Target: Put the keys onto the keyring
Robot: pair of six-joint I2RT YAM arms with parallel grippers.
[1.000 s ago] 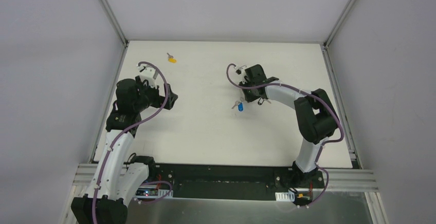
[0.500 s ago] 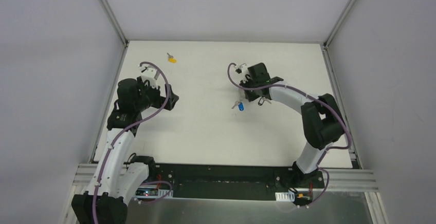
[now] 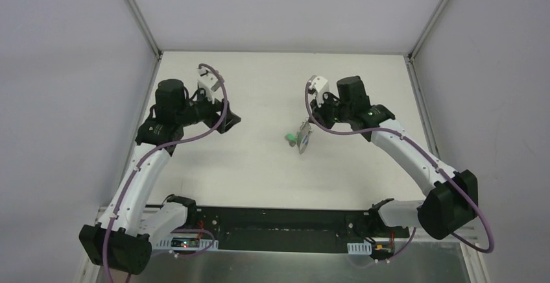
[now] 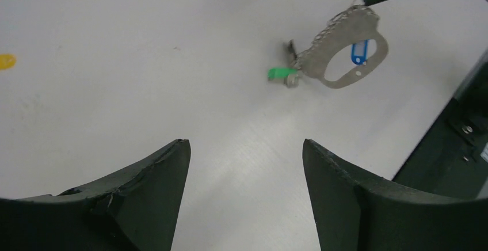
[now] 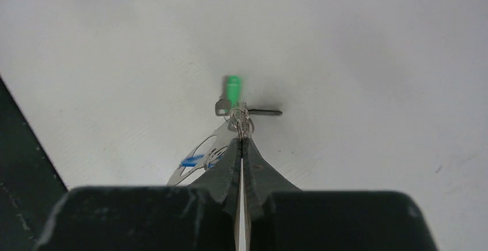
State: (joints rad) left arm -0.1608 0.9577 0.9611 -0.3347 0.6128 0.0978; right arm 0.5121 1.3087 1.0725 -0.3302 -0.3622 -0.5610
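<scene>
Left wrist view showed your left hand [image 4: 244, 144] released and empty over the white tabletop [image 4: 144, 90]. Beyond it, your right hand [image 5: 241, 141] was clenched on the pale grey oval metal keyring [image 4: 319, 55], held at mid-tabletop. Three keys hung from it: one green-headed key [image 4: 280, 74], one blue-headed key [image 4: 359, 51] and one dark key [image 5: 265, 111]. Farthest, one yellow-headed key [image 4: 6, 61] lay loose, so I judged one threading was left.

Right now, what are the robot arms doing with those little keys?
The right tool is pinched shut on the keyring, holding it by its edge, with a green key and a blue key hanging on it. The left tool is open and holds nothing. A yellow key lies loose on the table, not yet on the ring.
</scene>
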